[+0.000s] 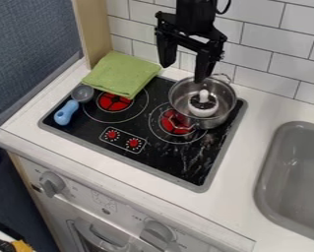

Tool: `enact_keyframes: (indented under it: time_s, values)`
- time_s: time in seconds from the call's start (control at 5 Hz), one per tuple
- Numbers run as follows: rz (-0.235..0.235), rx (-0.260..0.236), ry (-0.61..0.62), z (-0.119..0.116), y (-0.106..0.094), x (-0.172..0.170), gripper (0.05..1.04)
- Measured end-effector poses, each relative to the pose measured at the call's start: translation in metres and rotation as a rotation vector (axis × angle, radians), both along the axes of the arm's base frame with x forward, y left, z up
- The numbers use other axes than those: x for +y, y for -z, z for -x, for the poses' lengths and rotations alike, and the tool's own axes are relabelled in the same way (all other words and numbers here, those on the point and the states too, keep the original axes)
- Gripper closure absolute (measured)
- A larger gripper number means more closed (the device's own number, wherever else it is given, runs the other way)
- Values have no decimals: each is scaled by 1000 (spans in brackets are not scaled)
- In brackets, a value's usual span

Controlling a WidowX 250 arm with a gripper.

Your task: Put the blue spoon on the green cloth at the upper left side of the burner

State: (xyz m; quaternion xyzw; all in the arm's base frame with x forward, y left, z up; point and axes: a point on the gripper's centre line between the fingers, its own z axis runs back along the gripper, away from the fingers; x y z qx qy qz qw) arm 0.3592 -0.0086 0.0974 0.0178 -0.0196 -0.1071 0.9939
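The blue spoon (66, 113) lies on the black stovetop (123, 132), at nine o'clock from the left burner (114, 102), its grey bowl toward one o'clock and its handle toward seven. The folded green cloth (121, 73) sits at twelve o'clock from that burner, hiding its upper edge and the stovetop's eleven o'clock corner; whether the bowl touches the cloth is hard to tell. At one o'clock over the stovetop hangs the gripper (183, 73), fingers spread wide, nothing between them; the arm above is cut off by the top edge. One finger hides part of the metal pot's rim (233, 98). The pot covers part of the right burner (175, 122) and holds a white-and-dark object (203, 104), hard to identify. The grey sink (269, 173), at four o'clock, is cut off by the right edge.
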Motion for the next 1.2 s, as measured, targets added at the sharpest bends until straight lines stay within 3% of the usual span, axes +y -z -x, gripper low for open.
enact_keyframes:
  time_s: [0.2, 0.4, 0.6, 0.8, 1.0, 1.2]
  values:
    - [-1, 34, 2, 3, 12, 0, 83]
    - [-9, 57, -44, 27, 24, 33, 83]
    - [-7, 34, -141, 55, 22, 86, 83]
    - [-5, -2, -194, 83, 32, 124, 83]
    - [2, -10, -217, 95, 47, 148, 83]
    - [-6, 17, -182, 92, 60, 155, 83]
